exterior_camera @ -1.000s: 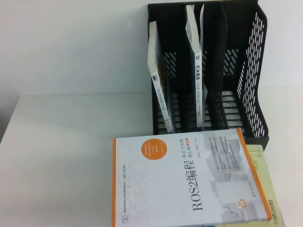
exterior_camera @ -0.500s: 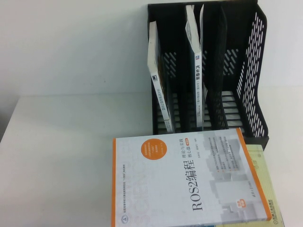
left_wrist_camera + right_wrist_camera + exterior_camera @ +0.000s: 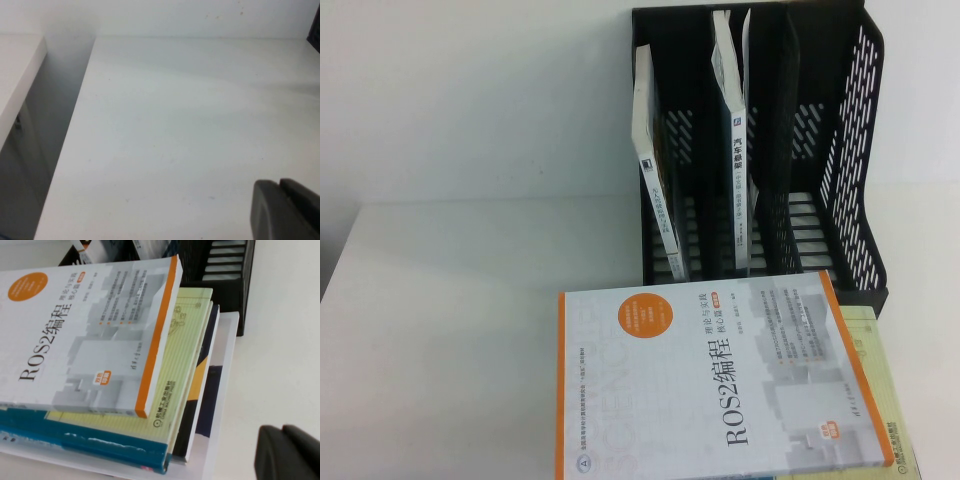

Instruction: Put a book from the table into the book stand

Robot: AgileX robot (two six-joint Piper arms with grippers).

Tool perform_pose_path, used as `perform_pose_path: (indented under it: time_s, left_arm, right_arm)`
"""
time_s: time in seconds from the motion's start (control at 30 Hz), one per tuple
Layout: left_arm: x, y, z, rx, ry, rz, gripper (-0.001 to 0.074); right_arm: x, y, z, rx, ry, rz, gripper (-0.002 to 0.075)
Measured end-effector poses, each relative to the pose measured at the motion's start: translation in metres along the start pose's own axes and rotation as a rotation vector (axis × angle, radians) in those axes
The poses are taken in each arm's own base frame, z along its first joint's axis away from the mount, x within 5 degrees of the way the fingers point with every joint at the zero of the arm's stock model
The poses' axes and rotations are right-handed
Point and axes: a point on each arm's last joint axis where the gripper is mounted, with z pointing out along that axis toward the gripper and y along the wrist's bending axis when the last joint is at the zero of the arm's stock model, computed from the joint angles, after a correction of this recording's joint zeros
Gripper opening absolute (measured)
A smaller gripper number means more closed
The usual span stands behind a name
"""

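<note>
The black plastic book stand (image 3: 760, 150) with three upright slots and perforated walls stands at the 12-to-1 o'clock part of the plain white worktop (image 3: 460, 320). In its middle slot stands the large white-grey paperback book (image 3: 732, 140) with the bold black Chinese title on its spine, upright with a slight lean. A thinner white book (image 3: 655, 170) stands in the slot to its robot-left, and the third slot looks empty.

Judged from this, the placing step looks done: the book is in the rack and nothing is holding it. What may be left is only for the arms to settle back, or for another volume to follow from the pile.

That pile sits at about 5 o'clock, just in front of the stand: the white, orange-bordered "ROS2" book (image 3: 705, 385) lies on top, over a pale yellow book (image 3: 172, 385) and darker ones beneath.

The left gripper (image 3: 287, 210) hangs over bare worktop well to the robot-left, away from everything. The right gripper (image 3: 290, 452) hovers beside the pile, off its right-hand edge. Only a dark corner of each shows in its wrist view, so I cannot tell how either one's fingers stand; neither visibly holds anything.
</note>
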Motion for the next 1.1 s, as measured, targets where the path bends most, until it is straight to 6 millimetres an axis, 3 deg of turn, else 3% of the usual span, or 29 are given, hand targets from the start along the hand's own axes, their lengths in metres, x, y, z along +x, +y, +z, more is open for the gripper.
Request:
perform_pose_path:
  time_s: [1.1]
  left_arm:
    - [0.0002, -0.0029, -0.0002, 0.032, 0.0, 0.079, -0.0001]
  right_arm:
    - [0.0, 0.0001, 0.0, -0.001, 0.0, 0.001, -0.0002]
